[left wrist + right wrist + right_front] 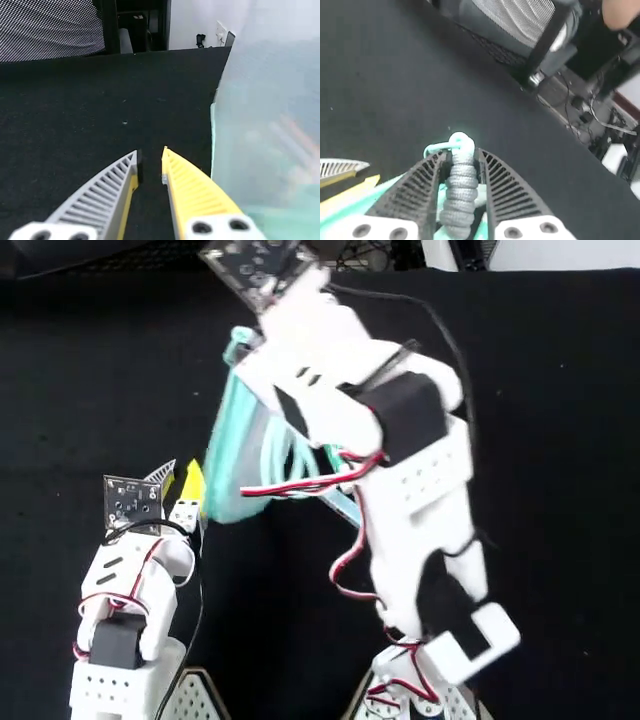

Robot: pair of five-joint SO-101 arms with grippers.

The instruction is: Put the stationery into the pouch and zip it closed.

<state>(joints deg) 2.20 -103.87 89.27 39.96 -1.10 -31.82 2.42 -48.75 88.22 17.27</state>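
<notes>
Nothing legible anywhere that I can see. The dark board [133, 499] near the pouch [232, 455] has pale marks on it, but they are too small to read.

The high view looks steeply down on the black counter [80, 390] from overhead, with the left arm [130, 590] and right arm [410, 490] rising from its lower edge. Each wrist view sits just behind its own jaws, sighting along them across the counter toward the room behind. All three share the pouch [232, 455], near in each.
</notes>
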